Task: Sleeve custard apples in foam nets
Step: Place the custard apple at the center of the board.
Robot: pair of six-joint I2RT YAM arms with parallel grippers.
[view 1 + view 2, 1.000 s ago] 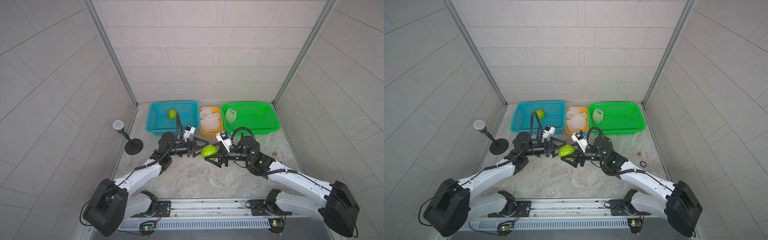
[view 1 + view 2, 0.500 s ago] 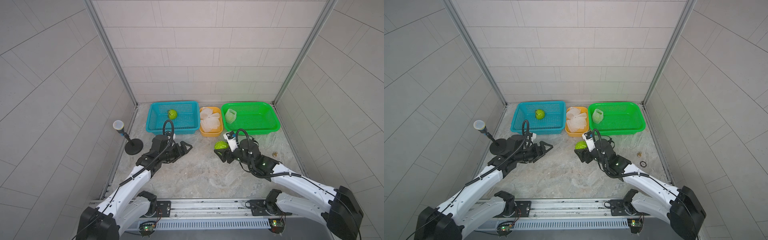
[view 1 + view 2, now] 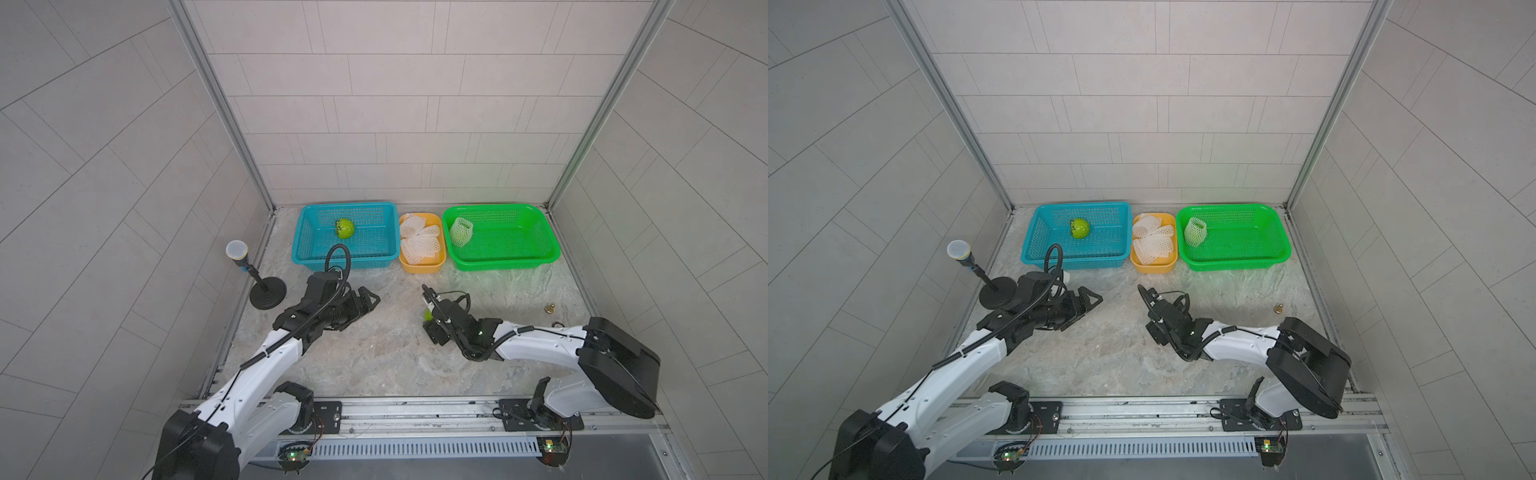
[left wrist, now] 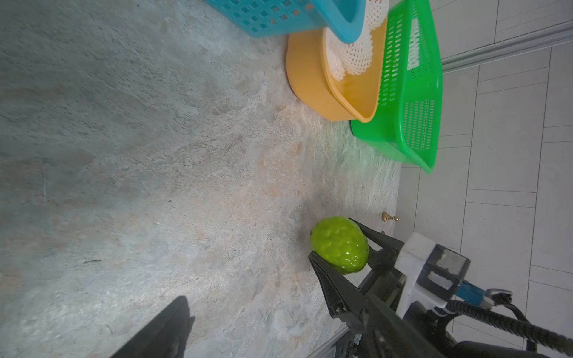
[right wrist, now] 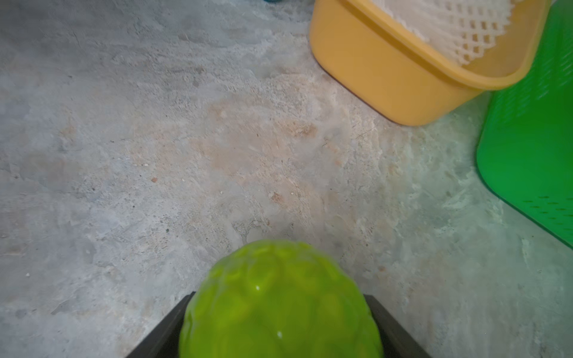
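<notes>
My right gripper [image 3: 428, 312] is shut on a bright green bumpy custard apple [image 5: 279, 303], its black fingers [image 4: 328, 282] on both sides of the fruit [image 4: 340, 245], low over the stone table. In a top view only a sliver of this fruit [image 3: 427, 317] shows. My left gripper [image 3: 371, 297] hangs open and holds nothing, well to the left of it. A bare custard apple [image 3: 345, 228] lies in the blue basket [image 3: 305, 241]. White foam nets [image 3: 419, 243] fill the orange tub [image 3: 422, 266]. A netted fruit [image 3: 461, 231] stands in the green basket [image 3: 540, 245].
A microphone on a black stand [image 3: 268, 293] is at the left wall, close behind my left arm. A small brass piece [image 3: 550, 308] and a ring [image 3: 557, 324] lie near the right wall. Tiled walls close in three sides.
The two grippers were together at the custard apple; they have drawn apart. My left gripper pulled back to the left, open. The right kept the fruit and moved slightly right.
</notes>
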